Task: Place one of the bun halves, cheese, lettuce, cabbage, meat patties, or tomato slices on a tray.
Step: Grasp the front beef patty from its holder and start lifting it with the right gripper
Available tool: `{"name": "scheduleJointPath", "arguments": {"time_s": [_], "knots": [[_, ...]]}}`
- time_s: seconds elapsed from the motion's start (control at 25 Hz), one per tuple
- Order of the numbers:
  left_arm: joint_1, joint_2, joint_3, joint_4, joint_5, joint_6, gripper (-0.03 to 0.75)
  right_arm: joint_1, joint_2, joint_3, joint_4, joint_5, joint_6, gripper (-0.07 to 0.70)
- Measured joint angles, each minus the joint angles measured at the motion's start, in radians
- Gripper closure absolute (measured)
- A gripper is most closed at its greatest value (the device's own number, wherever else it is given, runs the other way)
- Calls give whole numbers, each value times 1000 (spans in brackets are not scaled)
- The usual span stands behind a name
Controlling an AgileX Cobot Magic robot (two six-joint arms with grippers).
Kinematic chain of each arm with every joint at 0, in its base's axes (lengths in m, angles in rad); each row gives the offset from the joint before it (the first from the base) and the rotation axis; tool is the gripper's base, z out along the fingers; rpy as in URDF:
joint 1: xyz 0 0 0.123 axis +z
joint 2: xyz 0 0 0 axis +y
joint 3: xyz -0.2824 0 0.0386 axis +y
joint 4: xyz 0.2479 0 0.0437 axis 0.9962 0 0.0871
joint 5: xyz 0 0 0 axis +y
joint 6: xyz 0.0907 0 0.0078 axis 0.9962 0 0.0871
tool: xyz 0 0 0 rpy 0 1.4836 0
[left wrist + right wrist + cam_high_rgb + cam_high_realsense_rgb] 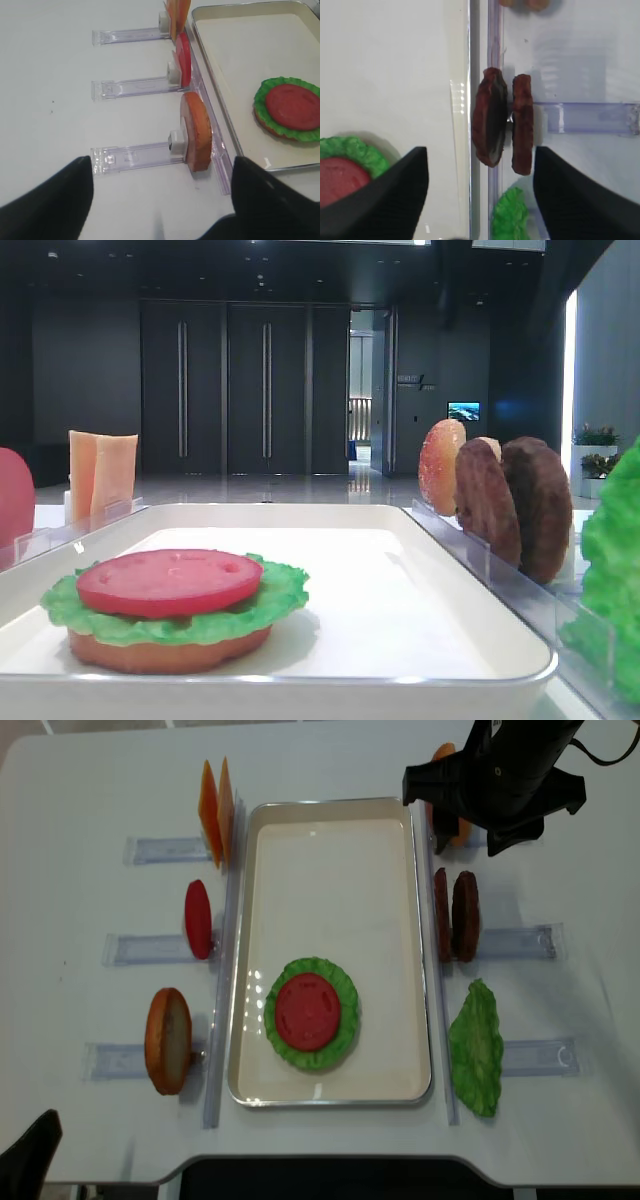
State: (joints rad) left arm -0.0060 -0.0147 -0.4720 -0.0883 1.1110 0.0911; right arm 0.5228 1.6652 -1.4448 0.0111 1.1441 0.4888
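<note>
We see the right gripper [480,200] hanging above the two meat patties [456,916], which stand on edge in a clear rack [520,941] just beside the right rim of the tray [390,870]. Its fingers [385,195] are partly open and hold nothing. The left gripper [162,200] hovers near the desk's front left corner, wide open and empty. On the tray, near its front edge, lie a bun half [165,652], lettuce [345,1020] and a tomato slice [308,1012], stacked.
</note>
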Motion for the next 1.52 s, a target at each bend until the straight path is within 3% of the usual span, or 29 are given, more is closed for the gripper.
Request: {"name": "scheduleJointPath", "arguments": {"time_s": [0.96,1.52], "knots": [[0,0,0,0,0,0,55,25,140,0,37,-56,-25,198],[0,0,0,0,0,0,55,25,200,0,14,-48,-46,198]]}}
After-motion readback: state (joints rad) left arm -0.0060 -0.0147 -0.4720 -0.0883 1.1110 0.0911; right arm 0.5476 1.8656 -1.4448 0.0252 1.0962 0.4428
